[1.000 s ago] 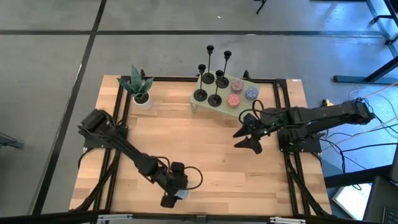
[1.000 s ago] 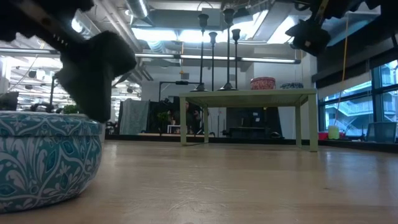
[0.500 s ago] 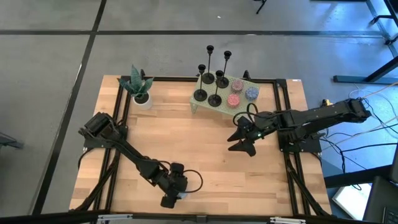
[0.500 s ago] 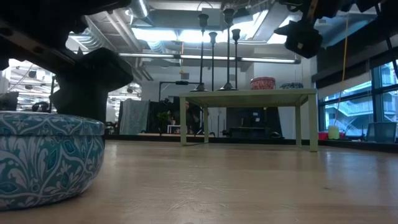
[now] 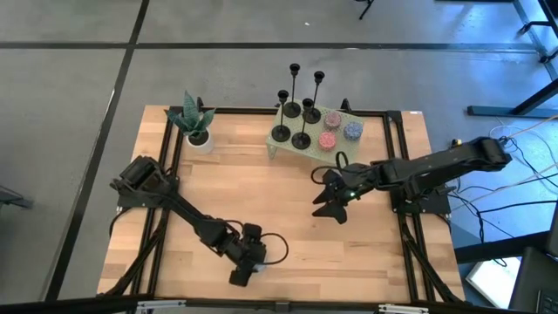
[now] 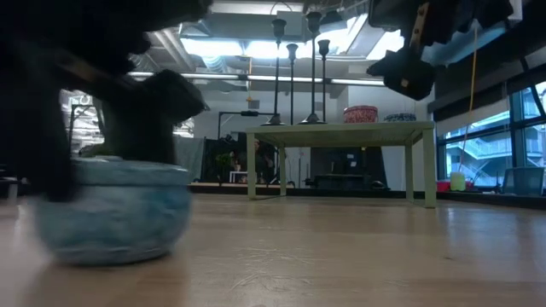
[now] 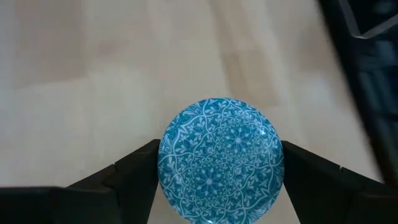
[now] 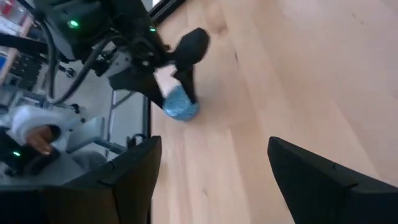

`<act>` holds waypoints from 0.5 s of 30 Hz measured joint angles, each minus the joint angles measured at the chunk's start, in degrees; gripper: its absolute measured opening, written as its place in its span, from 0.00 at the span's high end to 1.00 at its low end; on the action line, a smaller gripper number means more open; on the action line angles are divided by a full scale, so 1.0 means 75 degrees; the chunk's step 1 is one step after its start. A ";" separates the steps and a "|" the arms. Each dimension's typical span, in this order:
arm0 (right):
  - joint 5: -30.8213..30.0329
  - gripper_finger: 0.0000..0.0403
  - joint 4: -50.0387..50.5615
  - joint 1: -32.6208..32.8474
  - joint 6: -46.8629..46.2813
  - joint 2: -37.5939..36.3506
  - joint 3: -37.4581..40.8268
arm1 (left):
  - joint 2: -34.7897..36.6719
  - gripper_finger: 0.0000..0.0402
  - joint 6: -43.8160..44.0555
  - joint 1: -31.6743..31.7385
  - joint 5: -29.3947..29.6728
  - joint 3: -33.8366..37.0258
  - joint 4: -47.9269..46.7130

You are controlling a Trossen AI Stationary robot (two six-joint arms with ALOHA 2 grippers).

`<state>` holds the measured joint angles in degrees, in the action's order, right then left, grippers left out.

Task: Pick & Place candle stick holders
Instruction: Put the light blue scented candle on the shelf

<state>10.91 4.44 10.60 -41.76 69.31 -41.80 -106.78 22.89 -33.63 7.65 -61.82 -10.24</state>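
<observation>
Four black candle stick holders stand upright by their round bases on a small light-green stand at the table's far middle; the low view shows them too. Near the table's near edge, left of centre, my left gripper is closed on a round blue-and-white patterned tin, which sits on the table. My right gripper hovers open over the table's right middle, nothing between its fingers, well short of the stand. My left gripper has the tin between its two fingers, one on each side of the round side wall, at its widest part. The fingers come slanting down from the table's left and far side. The tin stays upright, its lid up, its bottom on the table.
Pink and purple round pieces share the green stand with the candlesticks. A potted plant stands at the far left corner. Bare wooden table top lies between the two grippers.
My left gripper has sunk around the tin, and the tin has slid a little toward the table's right edge, still upright. My right gripper has gone down and toward the table's left and near edges, away from the stand, still open.
</observation>
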 joint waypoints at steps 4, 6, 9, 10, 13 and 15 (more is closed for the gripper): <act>-0.0490 0.26 -0.0424 0.0253 -0.1002 0.0391 0.0000 | 0.0000 0.27 -0.0407 0.0253 0.0497 0.0003 0.0029; -0.0552 0.26 -0.0562 0.0381 -0.1604 0.0627 0.0000 | 0.0025 0.27 -0.0615 0.0407 0.0798 0.0009 0.0050; -0.0570 0.26 -0.0873 0.0540 -0.2055 0.1015 0.0000 | 0.0106 0.27 -0.0962 0.0624 0.1421 0.0009 0.0245; -0.0570 0.26 -0.0985 0.0571 -0.2166 0.1160 0.0000 | 0.0137 0.27 -0.1074 0.0697 0.1644 0.0009 0.0330; -0.0578 0.26 -0.1345 0.0623 -0.2426 0.1591 0.0000 | 0.0221 0.27 -0.1436 0.0898 0.2230 0.0014 0.0623; -0.0590 0.26 -0.1610 0.0622 -0.2574 0.1853 0.0000 | 0.0283 0.27 -0.1653 0.1036 0.2488 0.0014 0.1095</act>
<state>6.48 -7.64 15.26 -61.07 83.21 -41.80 -104.66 10.49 -25.86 26.32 -61.71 -2.03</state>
